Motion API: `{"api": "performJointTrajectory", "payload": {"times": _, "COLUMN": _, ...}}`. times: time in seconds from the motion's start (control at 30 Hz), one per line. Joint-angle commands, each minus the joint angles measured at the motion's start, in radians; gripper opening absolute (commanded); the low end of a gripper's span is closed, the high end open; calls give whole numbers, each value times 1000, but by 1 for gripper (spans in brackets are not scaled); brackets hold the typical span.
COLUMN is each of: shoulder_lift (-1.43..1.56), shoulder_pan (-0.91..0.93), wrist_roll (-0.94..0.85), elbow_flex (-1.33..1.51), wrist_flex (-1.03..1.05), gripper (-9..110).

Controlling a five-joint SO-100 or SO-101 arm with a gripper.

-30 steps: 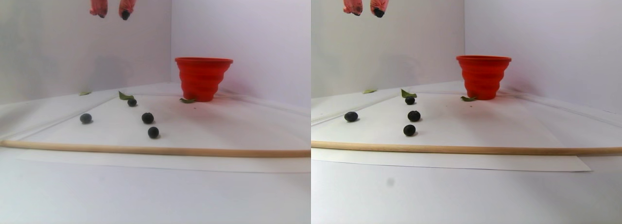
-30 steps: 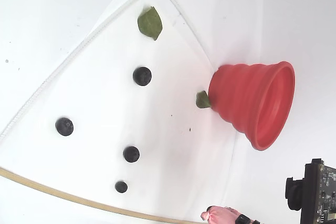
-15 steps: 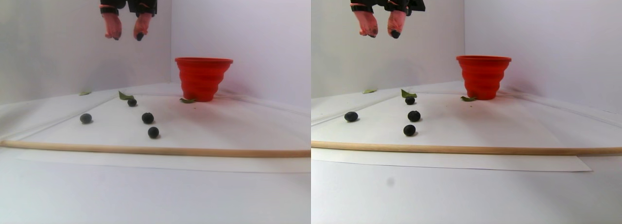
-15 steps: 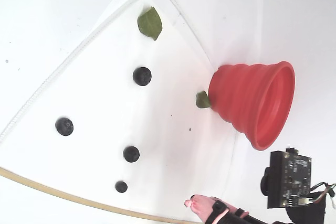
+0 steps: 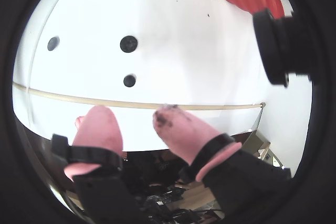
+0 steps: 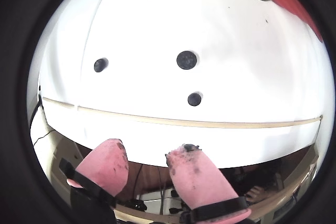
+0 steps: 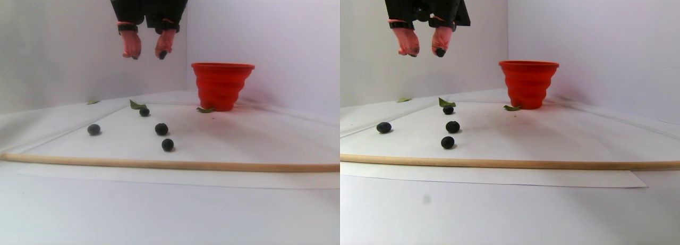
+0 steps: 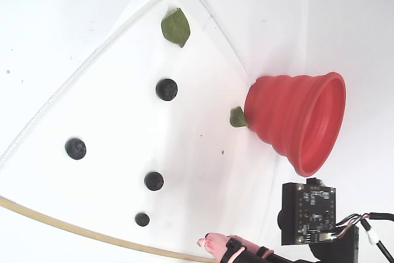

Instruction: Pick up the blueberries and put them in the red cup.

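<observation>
Several dark blueberries lie apart on the white sheet: one at the far side (image 7: 144, 112), one at the left (image 7: 94, 129), two nearer the stick (image 7: 161, 129) (image 7: 168, 144). The fixed view shows the same berries (image 8: 167, 89) (image 8: 76, 148) (image 8: 154, 181) (image 8: 142, 219). The red cup (image 7: 222, 85) (image 8: 295, 121) stands upright at the back right, rim up. My gripper (image 7: 146, 55) (image 5: 132, 114) (image 6: 149, 149) hangs high above the sheet, left of the cup. It is open, with nothing between its pink-covered, dark-stained fingertips (image 8: 209, 242).
A thin wooden stick (image 7: 170, 164) (image 8: 74, 228) lies across the sheet's front edge. Green leaves lie by the cup's foot (image 8: 237, 117) and at the far corner (image 8: 176, 26). White walls close in behind. A camera board (image 8: 309, 212) rides on the arm.
The gripper has come down from the top of the stereo view and shifted slightly right toward the cup, staying open. The berries and cup have not moved.
</observation>
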Motion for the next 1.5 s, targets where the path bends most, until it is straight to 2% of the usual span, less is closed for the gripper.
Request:
{"api": "performJointTrajectory", "payload": {"times": 0.0, "shoulder_lift": 2, "shoulder_pan": 23, "wrist_roll": -20, "elbow_flex": 0, "wrist_flex": -32, "gripper": 15}}
{"api": "performJointTrajectory", "payload": {"times": 0.43, "shoulder_lift": -48, "shoulder_pan": 58, "wrist_roll": -63, "elbow_flex": 25, "wrist_flex": -94, "gripper": 16}}
{"api": "performJointTrajectory", "payload": {"times": 1.47, "shoulder_lift": -383, "shoulder_pan": 75, "wrist_roll": -135, "elbow_flex": -17, "wrist_flex": -402, "gripper": 19}}
